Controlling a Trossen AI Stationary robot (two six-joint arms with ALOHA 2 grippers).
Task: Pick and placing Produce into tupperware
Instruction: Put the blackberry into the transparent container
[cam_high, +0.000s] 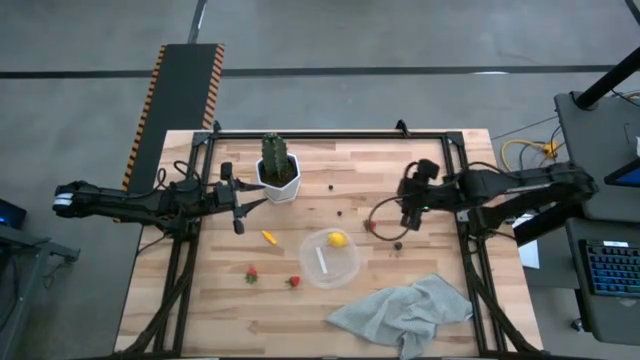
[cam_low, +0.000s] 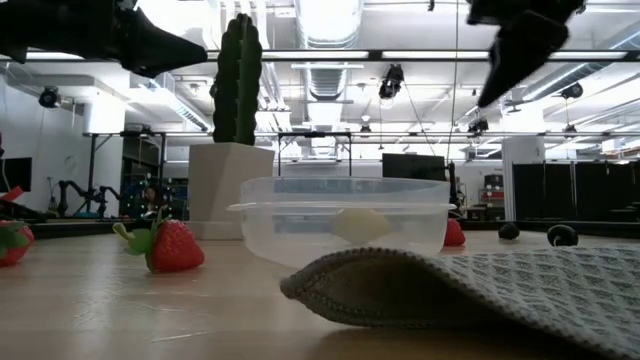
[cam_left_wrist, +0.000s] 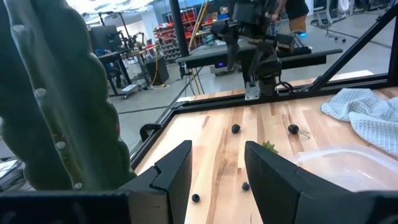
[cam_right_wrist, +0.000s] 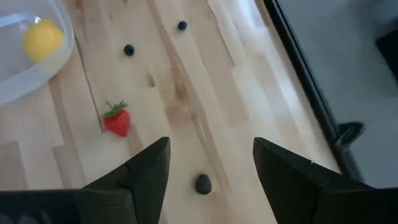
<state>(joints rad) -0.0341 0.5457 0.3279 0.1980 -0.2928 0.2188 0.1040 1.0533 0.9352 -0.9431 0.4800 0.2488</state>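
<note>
With the yellow lemon (cam_high: 338, 239) already in the clear rounded-square plastic tupperware (cam_high: 330, 258), the right tool (cam_high: 407, 224), spread and empty, hovers over a dark round berry (cam_right_wrist: 203, 184) and must descend to pinch it.

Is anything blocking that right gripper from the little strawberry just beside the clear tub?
Nothing visible does. The right gripper hangs open above bare wood, and the strawberry lies in the open between it and the tupperware. Only a dark berry sits nearby, off the path.

lemon (cam_high: 338, 239) in the tupperware (cam_high: 322, 268), cloth (cam_high: 405, 312) right of it, two strawberries (cam_high: 252, 273) to its left.
</note>
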